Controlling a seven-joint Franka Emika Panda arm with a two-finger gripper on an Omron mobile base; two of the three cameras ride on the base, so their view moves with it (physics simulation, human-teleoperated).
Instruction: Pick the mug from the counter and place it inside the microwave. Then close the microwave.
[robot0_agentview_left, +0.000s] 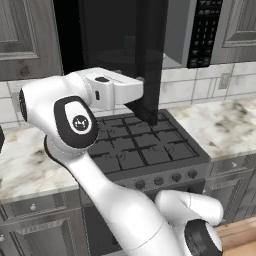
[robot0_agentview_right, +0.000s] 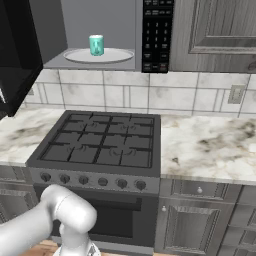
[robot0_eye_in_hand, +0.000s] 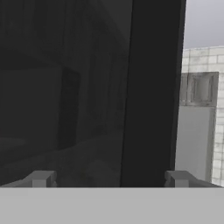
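Fingertips (robot0_eye_in_hand: 40, 178) stand wide apart, so my hand (robot0_eye_in_hand: 109, 179) is open and empty, right against the door (robot0_eye_in_hand: 151, 92). Mug (robot0_agentview_right: 96, 45) already sits upright on the plate (robot0_agentview_right: 120, 56) inside the microwave (robot0_agentview_right: 156, 35). That door looks stiff and heavy; I'd push flat near its free edge.

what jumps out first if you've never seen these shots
The teal mug stands upright on the white turntable plate inside the open microwave above the stove. Its black door hangs wide open, with the white arm's open gripper right against it.
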